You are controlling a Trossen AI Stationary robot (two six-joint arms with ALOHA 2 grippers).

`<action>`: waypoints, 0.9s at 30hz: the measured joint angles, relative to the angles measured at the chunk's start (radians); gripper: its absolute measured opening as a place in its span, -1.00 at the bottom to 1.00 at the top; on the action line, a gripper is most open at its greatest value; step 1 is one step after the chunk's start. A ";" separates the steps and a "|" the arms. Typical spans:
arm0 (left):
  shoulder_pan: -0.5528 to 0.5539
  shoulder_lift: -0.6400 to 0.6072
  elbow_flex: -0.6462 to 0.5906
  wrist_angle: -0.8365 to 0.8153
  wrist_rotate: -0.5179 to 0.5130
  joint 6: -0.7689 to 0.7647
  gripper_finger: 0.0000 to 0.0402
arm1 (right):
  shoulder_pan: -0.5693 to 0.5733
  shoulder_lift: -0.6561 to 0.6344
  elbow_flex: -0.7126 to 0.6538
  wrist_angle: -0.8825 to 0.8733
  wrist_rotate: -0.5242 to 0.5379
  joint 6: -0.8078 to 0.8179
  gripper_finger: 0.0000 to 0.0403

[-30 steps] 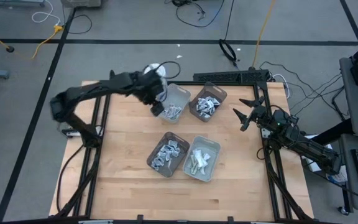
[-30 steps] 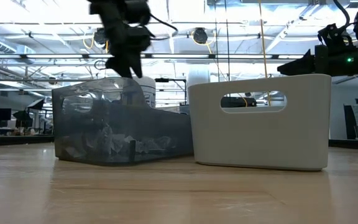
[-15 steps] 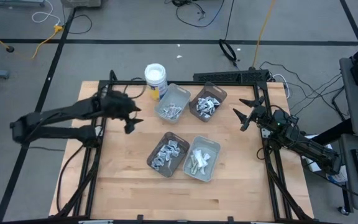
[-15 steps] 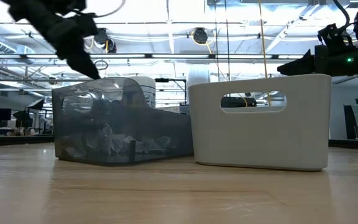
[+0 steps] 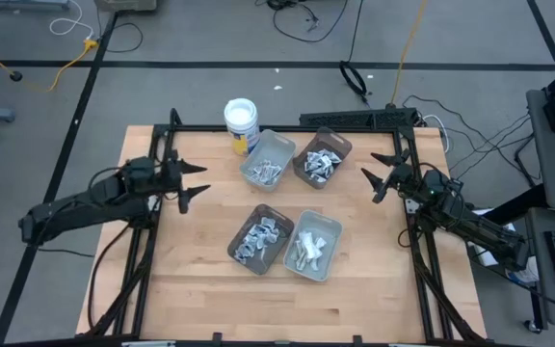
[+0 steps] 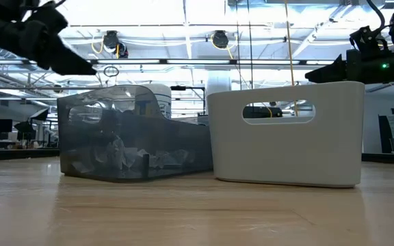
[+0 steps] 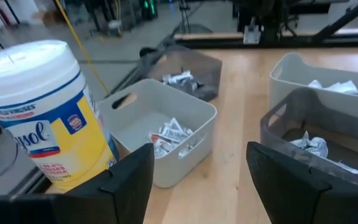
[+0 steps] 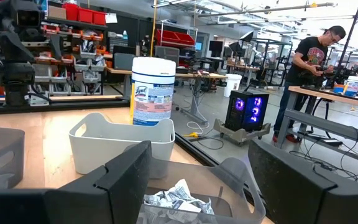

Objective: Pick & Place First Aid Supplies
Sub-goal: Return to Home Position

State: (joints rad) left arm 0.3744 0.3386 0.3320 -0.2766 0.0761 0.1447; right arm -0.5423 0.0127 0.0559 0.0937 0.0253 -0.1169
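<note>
Wooden desk (image 5: 210, 289) is carrying four trays (image 5: 333, 253) holding first aid packets (image 5: 261, 236). From above, the left arm is reaching in over the left edge, left pincer (image 5: 197, 180) wide open, empty; right pincer (image 5: 370, 185) is gaping opposite. Wrist views are showing both pincers spread, gripping nothing.

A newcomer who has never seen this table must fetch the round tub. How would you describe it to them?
On the wooden table, look to the edge at the top of the high view. There, beside a pale tray, stands the tub. It alone is round and upright, with a white lid; its neighbours are low rectangular trays.
</note>
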 joint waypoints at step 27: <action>0.000 -0.335 -0.231 0.020 -0.001 0.047 0.34 | 0.000 0.000 0.000 0.000 0.000 0.000 0.31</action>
State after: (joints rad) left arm 0.3744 0.0040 0.1009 -0.2568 0.0752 0.1914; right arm -0.5423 0.0126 0.0561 0.0937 0.0254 -0.1171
